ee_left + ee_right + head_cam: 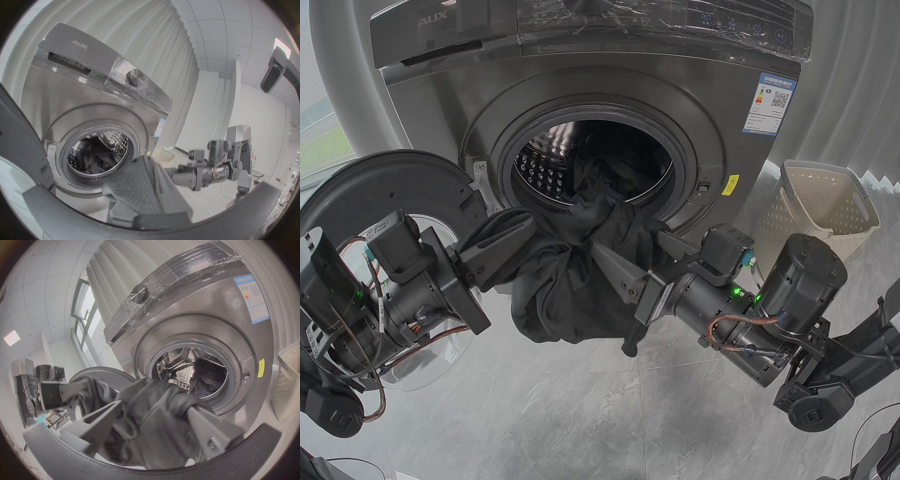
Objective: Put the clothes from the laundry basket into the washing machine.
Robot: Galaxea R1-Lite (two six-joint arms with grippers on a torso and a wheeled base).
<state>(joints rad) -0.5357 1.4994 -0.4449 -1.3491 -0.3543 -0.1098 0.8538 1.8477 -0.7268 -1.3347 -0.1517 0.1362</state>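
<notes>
- Left gripper (507, 240) pinches, right gripper (640, 255) is open around the dark garment (569, 294), hanging at the washing machine (650, 87) mouth.
- Best: lift the trailing hem over the lip, release deep inside.

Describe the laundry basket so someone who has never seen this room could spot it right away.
Find the big grey front-loading washing machine. On the floor at its right side, by the pale curtain, stands a beige plastic laundry basket. Its light colour and walls punched with small holes set it apart from the dark machine and the dark garment hanging in front of it.
</notes>
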